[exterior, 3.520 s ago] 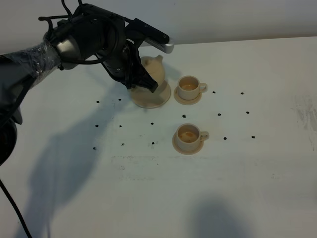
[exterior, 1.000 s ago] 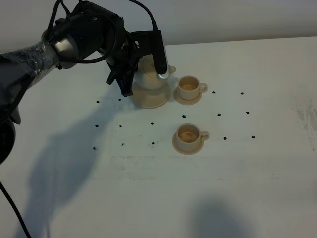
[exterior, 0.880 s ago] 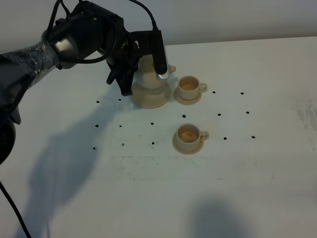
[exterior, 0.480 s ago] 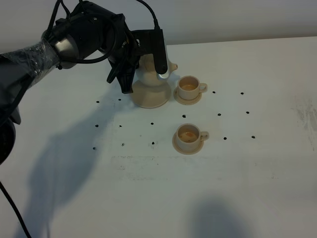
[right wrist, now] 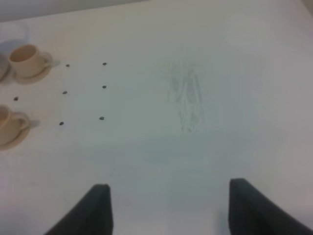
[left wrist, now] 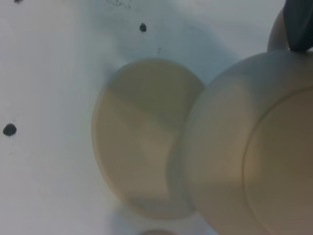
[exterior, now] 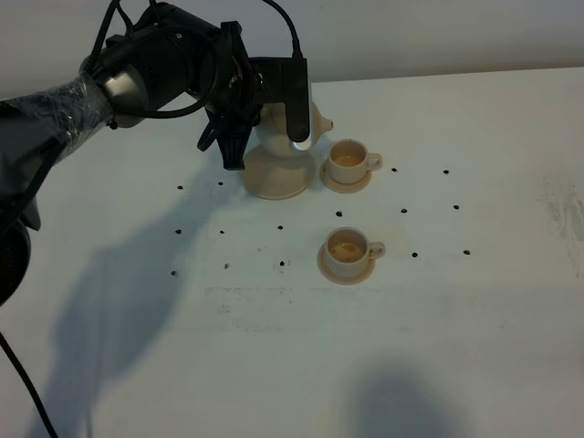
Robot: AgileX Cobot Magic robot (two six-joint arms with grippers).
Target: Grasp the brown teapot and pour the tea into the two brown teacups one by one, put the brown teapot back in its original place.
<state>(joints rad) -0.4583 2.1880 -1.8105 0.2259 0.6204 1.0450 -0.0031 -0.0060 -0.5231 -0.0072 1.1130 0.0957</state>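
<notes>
The teapot [exterior: 272,135] sits tilted over the wide saucer [exterior: 274,188], clamped in the left gripper [exterior: 265,149]. Two cups [exterior: 348,159] [exterior: 346,247] stand beside the saucer. The right gripper [right wrist: 168,210], fingers apart, is over the table [right wrist: 205,73], well away.

Table [exterior: 456,347]: white, matte.
Wide saucer [exterior: 274,188]: beige, far side, left of centre.
Far cup saucer [exterior: 347,188]: just beside the wide saucer, bearing a teacup [exterior: 348,160].
Near cup saucer [exterior: 347,278]: closer to the front, bearing a second teacup [exterior: 346,247].
Black dots [exterior: 281,265]: in rows around the saucers.
Scuffs [exterior: 561,205]: faint, right side.
</notes>
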